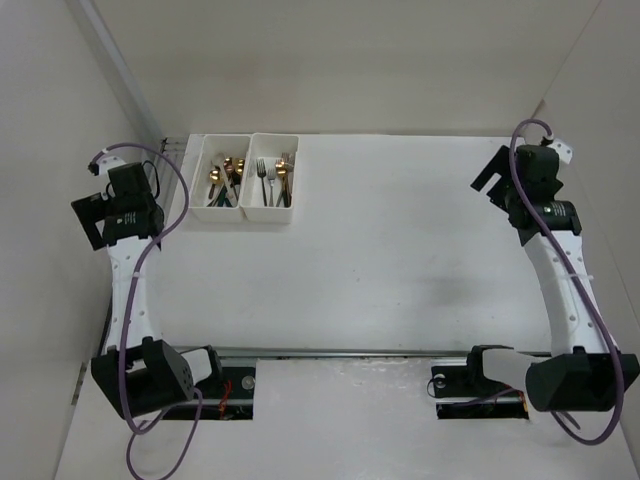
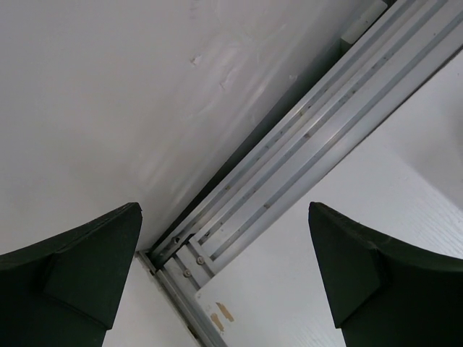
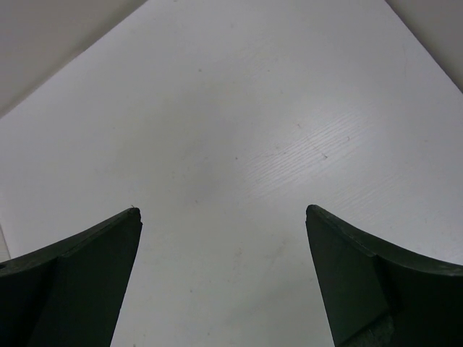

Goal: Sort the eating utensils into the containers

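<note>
Left bin (image 1: 215, 218) and right bin (image 1: 266, 214) side by side, touching, at far-left corner of table (image 1: 400, 250); utensils (image 1: 272, 178) inside both.

White links (image 1: 565, 290), black joints (image 1: 575, 380), purple cables (image 1: 513, 165)

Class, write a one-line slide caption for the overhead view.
Forks and spoons lie in two white bins at the table's far-left corner, left arm and right arm at the sides.

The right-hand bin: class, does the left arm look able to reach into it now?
Probably yes: the left gripper is open and empty, and the right-hand bin sits nearby, open-topped, with nothing over it.
</note>
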